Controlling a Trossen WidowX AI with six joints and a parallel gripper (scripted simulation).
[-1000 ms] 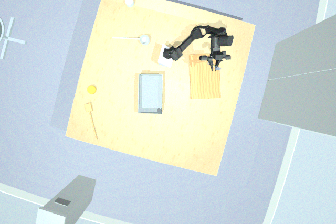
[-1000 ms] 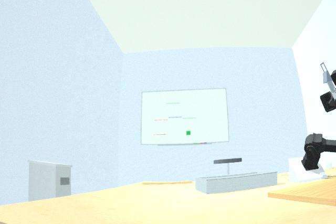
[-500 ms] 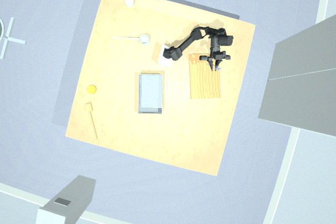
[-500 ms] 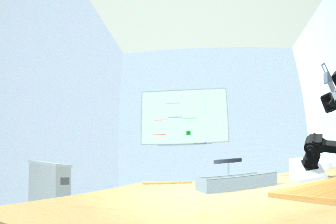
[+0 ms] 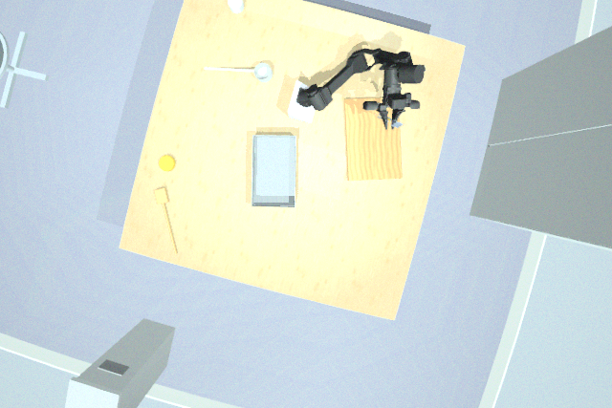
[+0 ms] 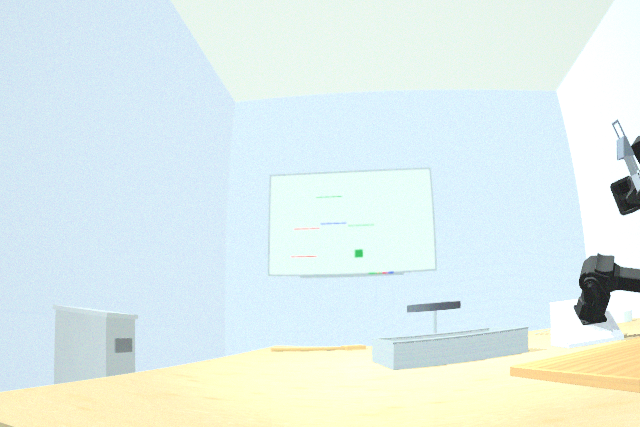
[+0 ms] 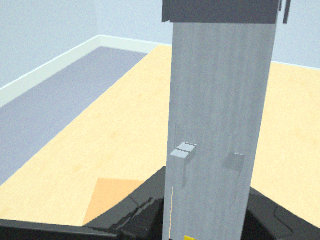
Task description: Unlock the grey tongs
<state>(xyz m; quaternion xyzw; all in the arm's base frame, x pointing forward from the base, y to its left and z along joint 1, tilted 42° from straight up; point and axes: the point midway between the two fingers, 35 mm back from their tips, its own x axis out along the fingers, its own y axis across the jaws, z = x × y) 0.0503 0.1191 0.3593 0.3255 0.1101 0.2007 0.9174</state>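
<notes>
The grey tongs are held up in the air above the wooden board. In the exterior view they are steeply tilted, with the looped end up; their lower part is cut off by the frame edge. In the wrist view they fill the middle as a wide grey strip with a dark end at the top. My gripper is shut on them. Their far tips are hidden, and I cannot tell whether they are locked. The roasting tin stands left of the board in the top view.
A white block is by the arm's lower part. A round bowl with a long handle, a white round object, a yellow disc and a wooden long-handled tool lie farther left on the table.
</notes>
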